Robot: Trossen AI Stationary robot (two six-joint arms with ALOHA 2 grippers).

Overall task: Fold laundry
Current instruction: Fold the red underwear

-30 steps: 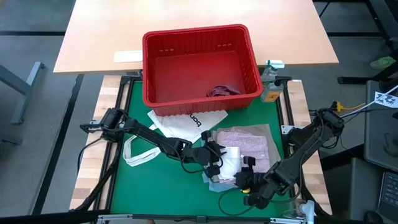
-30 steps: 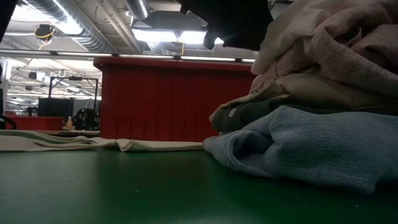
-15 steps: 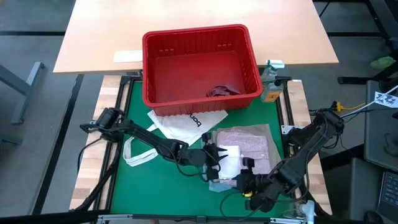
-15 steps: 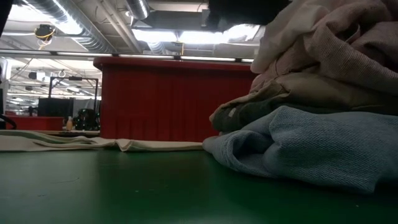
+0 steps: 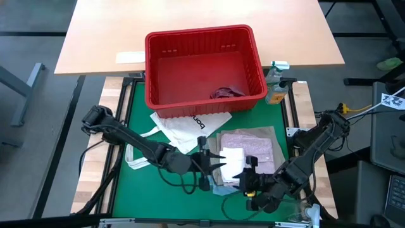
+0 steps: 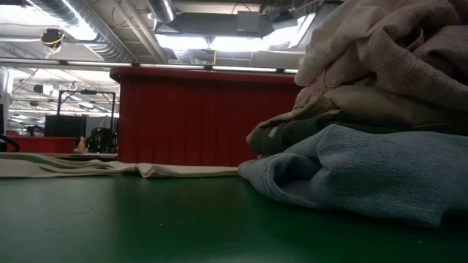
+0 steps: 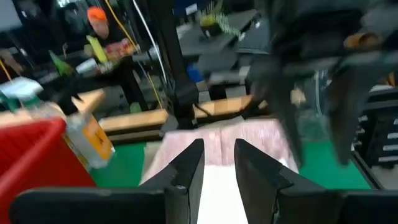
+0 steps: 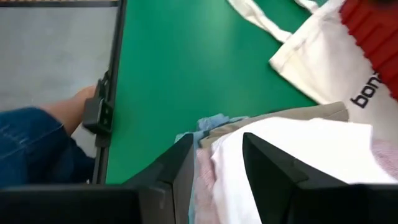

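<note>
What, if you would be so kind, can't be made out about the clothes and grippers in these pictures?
- Lower garments in the pile: high view, covered by the white piece.
- Pile's right side: low view, cut by the edge.
- Maroon cloth: high view, too small, partly behind the basket wall.
- Left gripper surroundings: left wrist view, blurred.

Folded laundry (image 5: 243, 155) is stacked near the table's front right, white piece topmost, with apparently one maroon garment (image 5: 226, 92) apart.

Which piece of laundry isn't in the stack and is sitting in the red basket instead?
The maroon garment. It lies alone inside the red basket, while the other pieces are piled together on the green mat.
</note>
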